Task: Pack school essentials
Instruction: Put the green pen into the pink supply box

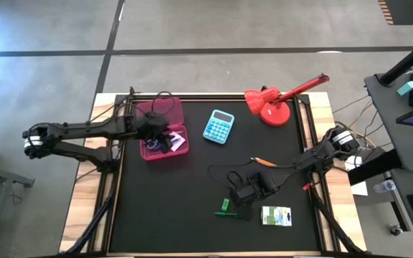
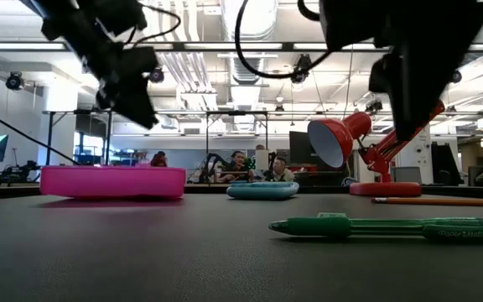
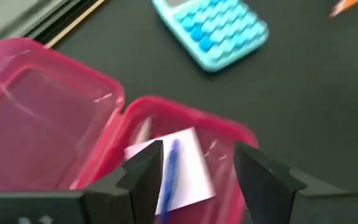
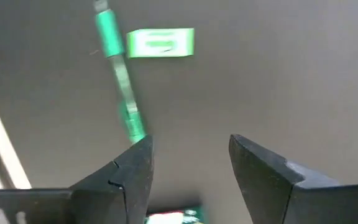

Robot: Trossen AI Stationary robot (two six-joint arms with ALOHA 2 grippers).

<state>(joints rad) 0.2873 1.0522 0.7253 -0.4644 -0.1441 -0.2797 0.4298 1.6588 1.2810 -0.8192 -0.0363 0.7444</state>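
Note:
The pink box (image 1: 162, 140) stands at the far left with its lid open. A pale note pad (image 3: 182, 171) and a blue pen (image 3: 168, 174) lie inside it. My left gripper (image 3: 197, 152) hovers open above the box (image 3: 166, 118), touching nothing. My right gripper (image 4: 188, 143) is open above the mat, close to the green pen (image 4: 120, 81) and the small green eraser (image 4: 160, 42). The green pen (image 1: 228, 213), white-green packet (image 1: 276, 216) and orange pencil (image 1: 264, 162) lie flat on the mat. I cannot make out the scissors.
A blue calculator (image 1: 219, 126) lies right of the box, and a red desk lamp (image 1: 271, 107) stands at the far right. The dark mat is bordered by a raised frame (image 1: 120, 179). People sit in the room beyond the table (image 2: 250, 165).

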